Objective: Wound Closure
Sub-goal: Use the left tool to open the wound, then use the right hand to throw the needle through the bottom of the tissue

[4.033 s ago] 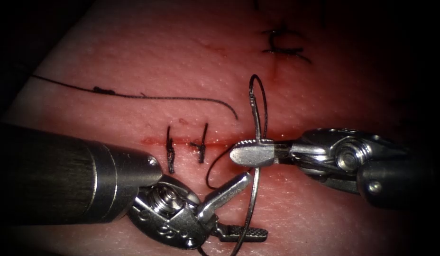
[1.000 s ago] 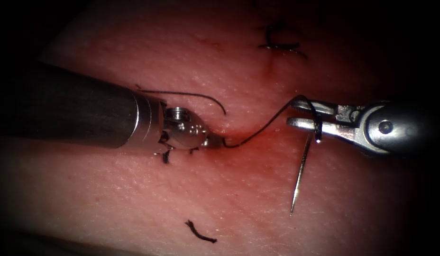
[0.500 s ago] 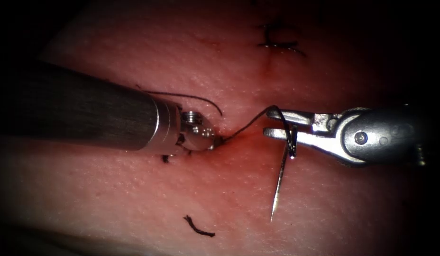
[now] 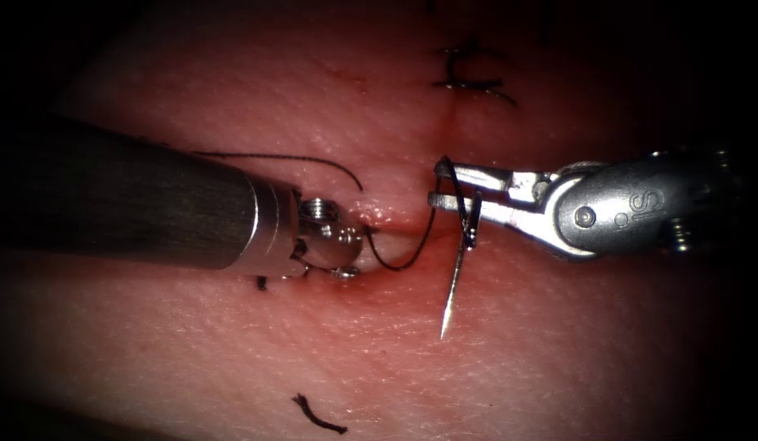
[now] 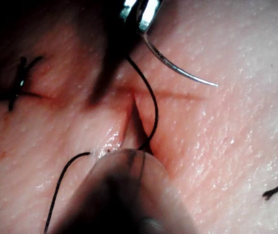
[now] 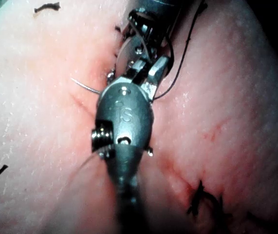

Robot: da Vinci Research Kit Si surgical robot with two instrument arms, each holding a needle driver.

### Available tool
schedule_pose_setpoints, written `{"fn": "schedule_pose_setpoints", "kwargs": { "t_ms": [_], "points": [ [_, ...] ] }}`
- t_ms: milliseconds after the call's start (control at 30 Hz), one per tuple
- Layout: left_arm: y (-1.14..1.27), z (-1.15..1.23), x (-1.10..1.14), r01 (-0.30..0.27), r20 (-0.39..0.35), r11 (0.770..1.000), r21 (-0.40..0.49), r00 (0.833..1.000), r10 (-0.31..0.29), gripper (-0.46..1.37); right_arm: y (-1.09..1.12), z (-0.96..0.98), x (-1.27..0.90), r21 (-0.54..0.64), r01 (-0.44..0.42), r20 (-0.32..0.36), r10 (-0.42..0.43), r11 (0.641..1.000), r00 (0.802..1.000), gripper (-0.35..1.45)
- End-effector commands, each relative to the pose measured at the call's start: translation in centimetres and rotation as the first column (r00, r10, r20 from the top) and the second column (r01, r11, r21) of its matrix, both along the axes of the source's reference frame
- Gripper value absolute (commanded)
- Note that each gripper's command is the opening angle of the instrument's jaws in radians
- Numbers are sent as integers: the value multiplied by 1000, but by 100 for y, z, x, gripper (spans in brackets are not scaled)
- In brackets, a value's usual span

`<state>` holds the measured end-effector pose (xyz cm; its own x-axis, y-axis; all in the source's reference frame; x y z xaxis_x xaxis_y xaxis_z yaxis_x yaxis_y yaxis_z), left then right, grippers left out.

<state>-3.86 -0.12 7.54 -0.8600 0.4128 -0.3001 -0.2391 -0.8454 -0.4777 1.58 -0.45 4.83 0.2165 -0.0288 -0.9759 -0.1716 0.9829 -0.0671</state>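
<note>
Right gripper (image 4: 444, 184) level, clamping needle (image 4: 456, 278) above cut (image 4: 395, 233).

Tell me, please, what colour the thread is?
The thread is black, clearest in the endoscope view.

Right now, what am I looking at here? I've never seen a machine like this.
It is a surgical practice robot with two thin arms, each ending in a tiny pincer. One picture looks down from a scope; the other two look along each arm from close up. The pink surface is pork tissue with a cut. The right tool grips the curved needle partway along its curve; the needle is out of the tissue, point down. Black thread runs to the left tool, whose tip sits at the cut; what it holds I cannot tell. A stitch and a thread scrap lie nearby.
</note>
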Motion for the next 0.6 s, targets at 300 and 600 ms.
{"fn": "schedule_pose_setpoints", "kwargs": {
  "t_ms": [300, 600],
  "points": [
    [0, -2, 2, 2, 10, 1000, -4, 1000, -2, 121, 7, 6, 12, -157, -43, -15, 42, 987, 999, -35],
    [-3, -12, 4, -8, 23, 1000, 0, 1000, 8, 113, 0, 30, 36, -243, -57, -25, 52, 968, 998, -35]
  ]
}}
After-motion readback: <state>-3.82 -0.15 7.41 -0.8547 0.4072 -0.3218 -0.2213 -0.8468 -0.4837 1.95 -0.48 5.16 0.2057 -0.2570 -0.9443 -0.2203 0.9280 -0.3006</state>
